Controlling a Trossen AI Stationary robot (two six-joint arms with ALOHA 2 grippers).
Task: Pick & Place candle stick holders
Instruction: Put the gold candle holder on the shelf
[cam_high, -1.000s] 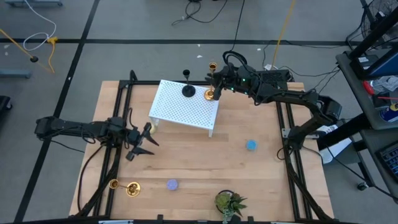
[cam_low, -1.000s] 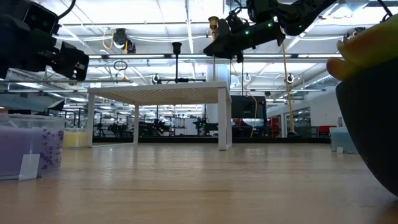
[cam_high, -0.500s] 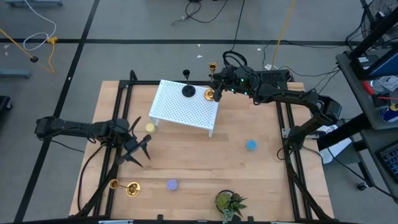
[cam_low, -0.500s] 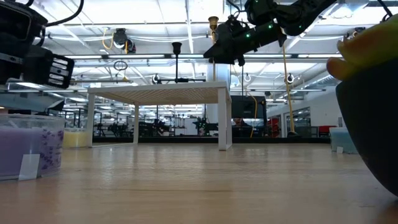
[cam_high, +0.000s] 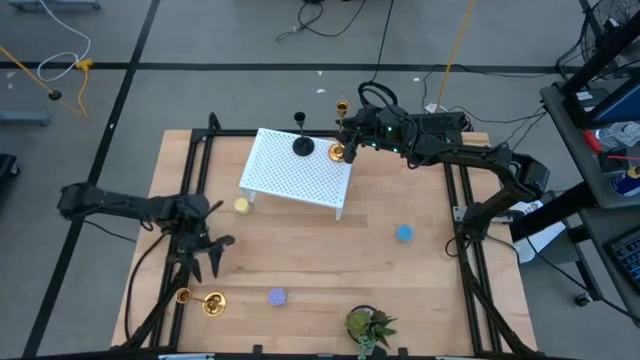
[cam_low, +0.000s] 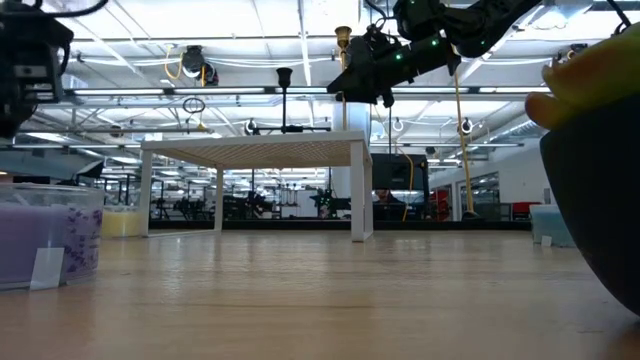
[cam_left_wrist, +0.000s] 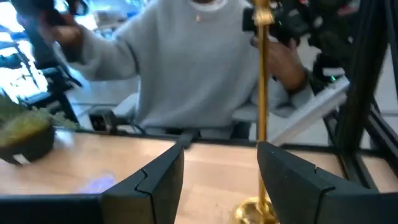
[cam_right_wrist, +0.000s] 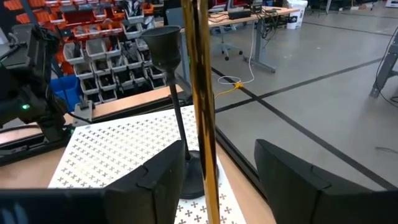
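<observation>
A gold candlestick (cam_high: 338, 150) stands by its base on the far right corner of the white rack (cam_high: 297, 172), next to a shorter black candlestick (cam_high: 302, 142). My right gripper (cam_high: 346, 138) is open at that corner. In the right wrist view the gold stem (cam_right_wrist: 202, 112) rises between its fingers, close to one of them. A second gold candlestick (cam_high: 205, 300) stands on the table near the front left. My left gripper (cam_high: 205, 267) is open just short of it, pointing at it. Its stem (cam_left_wrist: 261, 106) shows ahead between the fingers.
A yellow puck (cam_high: 241, 205), a blue puck (cam_high: 404, 233) and a purple puck (cam_high: 276, 296) lie on the table. A potted plant (cam_high: 368, 325) stands at the near edge. A person in a grey sweater (cam_left_wrist: 199, 62) stands beyond the near edge.
My left gripper has swung from beside the rack toward the table's near edge. It has turned from pointing toward the right edge to pointing at the front-left gold candlestick. My right gripper has stayed at the rack's far right corner.
</observation>
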